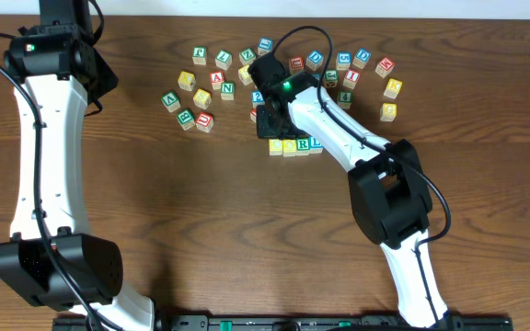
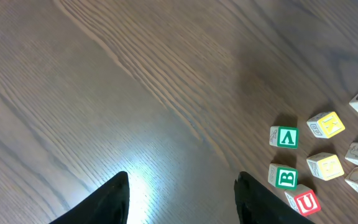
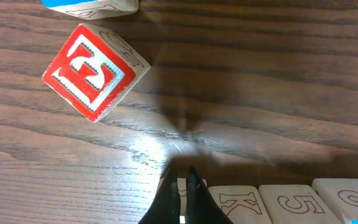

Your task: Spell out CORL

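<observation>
**Row of four cubes lined up just under the closed right gripper**

Overhead: the row of four cubes (image 1: 295,145) lies near the middle of the table (image 1: 173,211), the cubes touching side by side. From the picture's left, the first two have yellow tops, the third is white with a green R, and the fourth is white with a blue L. The letters on the yellow tops are too small to read surely. The right gripper (image 1: 270,124) hangs just above the row's yellow end. Loose cubes (image 1: 201,97) with red, green, blue and yellow faces are scattered beyond the row. The left arm (image 1: 49,119) stands well apart at the table's left side.

Left wrist: the left gripper (image 2: 181,180) has its two dark fingers apart, with only bare wood between them. A green A cube (image 2: 284,137), a green B cube (image 2: 283,177), a red U cube (image 2: 304,202) and two yellow cubes (image 2: 326,146) lie off to one side.

Right wrist: the right gripper (image 3: 182,183) has its fingers pressed together, holding nothing. Just beside the tips, three cubes of the row (image 3: 294,202) show pale side faces with outlined marks, among them a K and a 5. A red E cube (image 3: 95,71) lies tilted farther off.
</observation>
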You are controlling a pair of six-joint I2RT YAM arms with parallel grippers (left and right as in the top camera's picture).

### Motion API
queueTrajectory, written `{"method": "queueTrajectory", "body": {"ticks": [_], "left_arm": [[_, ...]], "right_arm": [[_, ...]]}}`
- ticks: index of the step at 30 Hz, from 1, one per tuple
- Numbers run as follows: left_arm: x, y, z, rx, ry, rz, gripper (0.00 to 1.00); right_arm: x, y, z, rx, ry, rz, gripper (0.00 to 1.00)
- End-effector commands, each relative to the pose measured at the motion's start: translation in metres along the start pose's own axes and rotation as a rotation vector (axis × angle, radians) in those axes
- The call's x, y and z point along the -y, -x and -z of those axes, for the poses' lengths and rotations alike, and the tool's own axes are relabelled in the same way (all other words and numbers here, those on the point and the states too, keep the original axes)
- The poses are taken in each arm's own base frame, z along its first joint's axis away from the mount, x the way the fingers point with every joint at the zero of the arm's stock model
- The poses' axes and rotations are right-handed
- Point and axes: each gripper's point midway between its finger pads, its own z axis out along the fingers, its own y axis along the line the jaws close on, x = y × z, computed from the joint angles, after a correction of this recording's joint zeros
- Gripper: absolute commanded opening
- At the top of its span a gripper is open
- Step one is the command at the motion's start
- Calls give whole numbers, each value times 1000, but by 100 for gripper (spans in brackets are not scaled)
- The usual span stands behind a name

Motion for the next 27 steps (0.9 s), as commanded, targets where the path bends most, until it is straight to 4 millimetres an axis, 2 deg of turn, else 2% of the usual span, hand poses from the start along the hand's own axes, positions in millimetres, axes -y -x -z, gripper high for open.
{"method": "queueTrajectory", "body": {"ticks": [1, 7, 13, 17, 22, 25, 27], "left_arm": [[0, -6, -9, -24, 18, -1, 54], [0, -6, -9, -24, 18, -1, 54], [0, -6, -9, -24, 18, -1, 54], [0, -6, -9, -24, 18, -1, 54], [0, -6, -9, -24, 18, -1, 54], [0, -6, -9, -24, 18, -1, 53], [0, -6, -9, -24, 18, -1, 54]], "right_arm": [[1, -9, -10, -24, -22, 17, 1], [0, -8, -10, -18, -18, 26, 1], [-22, 9, 0, 45, 81, 187, 6], [-43, -2, 2, 7, 182, 285, 7], [-57, -19, 3, -22, 188, 320, 8], [-56, -25, 2, -40, 167, 302, 7], [-47, -24, 1, -37, 118, 273, 7]]}}
